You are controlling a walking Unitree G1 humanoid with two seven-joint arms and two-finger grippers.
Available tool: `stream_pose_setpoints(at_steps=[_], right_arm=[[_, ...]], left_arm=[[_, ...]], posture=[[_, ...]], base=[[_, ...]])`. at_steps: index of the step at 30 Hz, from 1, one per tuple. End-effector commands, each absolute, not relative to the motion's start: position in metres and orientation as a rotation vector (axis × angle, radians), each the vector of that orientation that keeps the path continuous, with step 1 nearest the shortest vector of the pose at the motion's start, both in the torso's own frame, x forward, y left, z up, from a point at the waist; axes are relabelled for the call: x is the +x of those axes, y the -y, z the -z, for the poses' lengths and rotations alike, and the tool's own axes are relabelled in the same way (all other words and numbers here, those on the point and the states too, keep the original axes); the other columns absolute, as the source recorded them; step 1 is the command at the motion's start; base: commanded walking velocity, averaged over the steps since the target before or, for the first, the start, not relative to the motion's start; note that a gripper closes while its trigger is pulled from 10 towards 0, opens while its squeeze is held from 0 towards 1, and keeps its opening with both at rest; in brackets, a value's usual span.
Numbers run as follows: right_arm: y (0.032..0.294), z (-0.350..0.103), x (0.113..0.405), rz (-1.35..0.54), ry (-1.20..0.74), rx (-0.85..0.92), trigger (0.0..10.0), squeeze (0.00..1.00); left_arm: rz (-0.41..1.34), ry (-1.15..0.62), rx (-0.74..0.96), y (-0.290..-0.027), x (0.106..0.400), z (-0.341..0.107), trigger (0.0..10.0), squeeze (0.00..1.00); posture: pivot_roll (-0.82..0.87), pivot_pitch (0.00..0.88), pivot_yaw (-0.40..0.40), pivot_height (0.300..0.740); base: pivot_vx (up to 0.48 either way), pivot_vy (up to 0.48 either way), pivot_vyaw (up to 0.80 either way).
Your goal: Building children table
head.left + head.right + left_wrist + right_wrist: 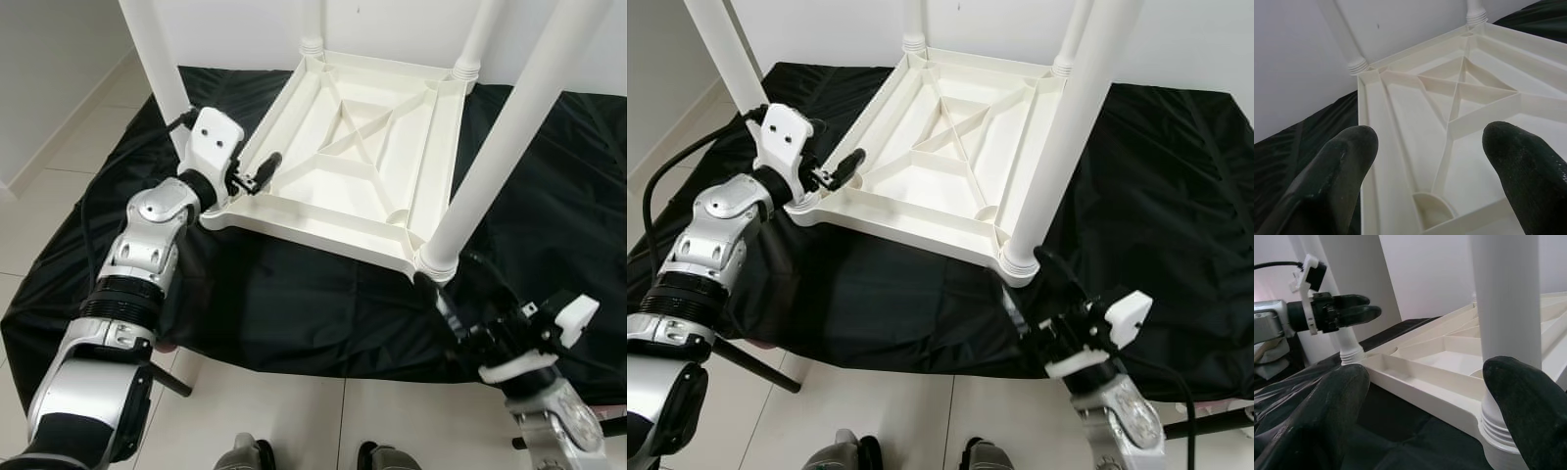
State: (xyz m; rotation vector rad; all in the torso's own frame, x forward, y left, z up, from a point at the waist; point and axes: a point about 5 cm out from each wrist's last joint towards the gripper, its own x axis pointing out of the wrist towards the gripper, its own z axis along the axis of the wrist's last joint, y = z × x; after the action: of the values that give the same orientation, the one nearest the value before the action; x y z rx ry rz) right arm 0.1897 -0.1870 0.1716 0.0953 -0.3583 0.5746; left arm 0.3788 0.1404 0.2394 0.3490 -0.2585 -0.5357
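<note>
Four legs stood up from the inverted table (358, 162) on its black cloth (294, 304), so I held both grippers, left (263, 174) and right (443, 305), released at near corners.

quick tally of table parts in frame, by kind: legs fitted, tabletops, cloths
White table legs: 4, one per corner socket, at near-left, near-right, far-left, far-right
Upside-down white tabletop: 1
Black cloth under it: 1
Total: 6
</note>
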Motion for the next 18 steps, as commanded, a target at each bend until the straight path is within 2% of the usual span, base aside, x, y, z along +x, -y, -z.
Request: stream_pose_setpoints(at_steps=[1, 9, 18], right_arm=[[0.184, -0.169, 0.192, -0.612, 0.335, 0.067, 10.0, 0.00], [0.176, -0.173, 0.213, -0.654, 0.346, 0.062, 10.0, 0.00], [0.166, -0.177, 0.242, -0.767, 0.345, 0.040, 10.0, 0.00]], left_arm=[[0.556, 0.262, 0.372, -0.136, 0.380, -0.240, 10.0, 0.00], [0.584, 0.277, 0.371, -0.130, 0.377, -0.241, 10.0, 0.00], [0.700, 0.335, 0.355, -0.110, 0.360, -0.246, 10.0, 0.00]], posture=[[-0.17, 0.130, 0.098, 0.740], [-0.14, 0.128, 0.066, 0.740], [-0.07, 0.114, -0.004, 0.740]], base=[[0.000, 0.000, 0.00], [0.000, 0.000, 0.00], [0.000, 0.000, 0.00]])
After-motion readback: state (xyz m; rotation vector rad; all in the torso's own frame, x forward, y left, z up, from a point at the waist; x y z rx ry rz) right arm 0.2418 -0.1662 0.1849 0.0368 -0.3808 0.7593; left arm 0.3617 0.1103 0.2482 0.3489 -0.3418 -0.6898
